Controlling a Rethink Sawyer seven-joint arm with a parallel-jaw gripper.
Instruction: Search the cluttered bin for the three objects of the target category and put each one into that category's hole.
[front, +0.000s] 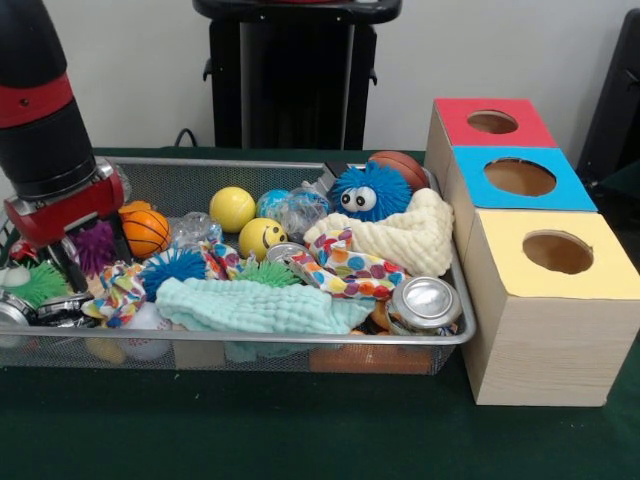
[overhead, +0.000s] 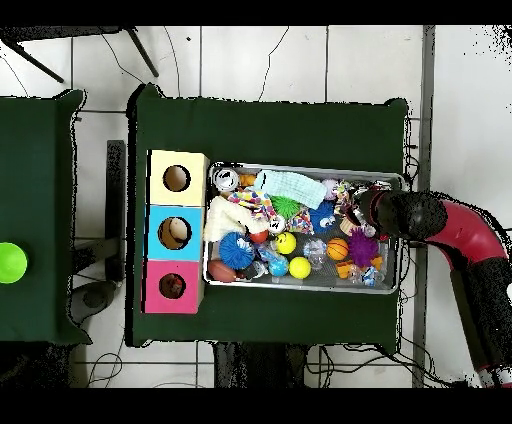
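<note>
Gripper (front: 72, 262) of the red and black arm reaches down into the bin (front: 300, 166) at the end far from the boxes, close to the rim there; it is spread wide open. Just beside it lie a purple spiky ball (front: 95, 245) and the orange toy basketball (front: 146, 232). Toys fill the bin from edge to edge. No tan or striped soft animal shows clearly. The red-ringed hole (front: 492, 122) is open, on the box farthest back.
</note>
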